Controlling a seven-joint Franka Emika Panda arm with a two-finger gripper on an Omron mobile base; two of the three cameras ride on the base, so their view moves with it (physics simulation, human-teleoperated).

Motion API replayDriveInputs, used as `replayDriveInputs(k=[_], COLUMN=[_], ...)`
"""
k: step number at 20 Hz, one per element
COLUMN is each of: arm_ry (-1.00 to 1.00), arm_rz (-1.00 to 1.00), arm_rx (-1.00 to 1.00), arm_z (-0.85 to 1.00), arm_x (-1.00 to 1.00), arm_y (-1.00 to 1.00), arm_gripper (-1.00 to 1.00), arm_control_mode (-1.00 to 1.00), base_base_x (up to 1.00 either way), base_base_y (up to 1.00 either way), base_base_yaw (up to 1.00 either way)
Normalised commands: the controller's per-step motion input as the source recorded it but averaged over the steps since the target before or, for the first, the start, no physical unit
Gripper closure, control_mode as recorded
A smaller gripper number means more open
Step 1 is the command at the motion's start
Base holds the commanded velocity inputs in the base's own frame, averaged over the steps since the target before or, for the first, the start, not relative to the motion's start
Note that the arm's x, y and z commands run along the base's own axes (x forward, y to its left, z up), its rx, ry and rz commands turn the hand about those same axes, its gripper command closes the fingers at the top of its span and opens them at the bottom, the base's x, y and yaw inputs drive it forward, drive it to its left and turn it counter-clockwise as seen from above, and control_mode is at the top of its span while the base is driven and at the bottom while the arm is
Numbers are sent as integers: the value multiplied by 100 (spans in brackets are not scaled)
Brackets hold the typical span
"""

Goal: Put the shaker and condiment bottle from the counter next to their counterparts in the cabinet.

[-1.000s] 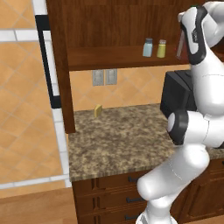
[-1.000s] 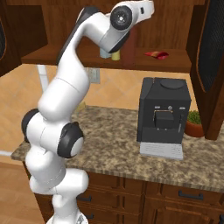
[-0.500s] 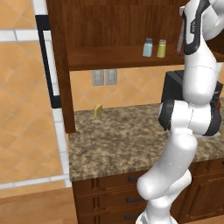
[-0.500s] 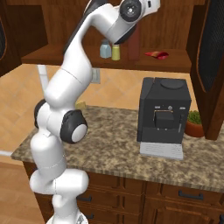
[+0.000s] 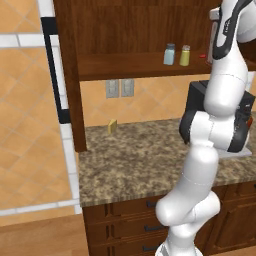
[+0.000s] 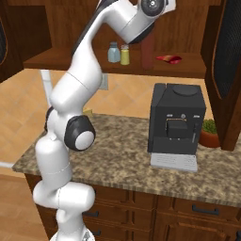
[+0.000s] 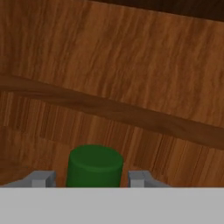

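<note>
My gripper (image 7: 89, 180) is shut on the condiment bottle (image 6: 147, 52), a tall slim red bottle. Its green cap (image 7: 95, 165) shows between my fingertips (image 7: 42, 179). I hold the bottle upright inside the cabinet (image 6: 186, 28), low over the shelf board (image 6: 84, 65). Whether it touches the board I cannot tell. The flat red bottle (image 6: 168, 59) lies just to its right. To its left the pale blue shaker (image 6: 113, 52) stands beside the yellow-green shaker (image 6: 125, 54). Both shakers (image 5: 170, 54) are also in the left base view, on the shelf above the counter (image 5: 135, 155).
A black coffee machine (image 6: 176, 124) stands on the counter under the shelf, with a small potted plant (image 6: 208, 134) to its right. A small yellow piece (image 5: 112, 126) lies near the back wall on the left. An open dark cabinet door (image 6: 228, 70) hangs at the right.
The arm has stretched upward and carried the red bottle further right along the shelf, away from the two shakers toward the flat red bottle. The shakers have stayed put.
</note>
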Motion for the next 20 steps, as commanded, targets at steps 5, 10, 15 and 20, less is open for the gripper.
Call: replayDriveInputs(k=[5,10,15,20], arm_ry=[-3,-7,-4,0], arm_rz=[0,0,0,0], arm_rx=[-1,0,-2,-3], arm_z=[-15,-15,-37,-49], arm_x=[4,0,0,10], arm_y=[0,0,0,0], arm_gripper=[100,100,100,100], arm_control_mode=[-100,-100,-100,-100], base_base_x=[0,0,0,0], base_base_y=[0,0,0,0], base_base_yaw=[0,0,0,0])
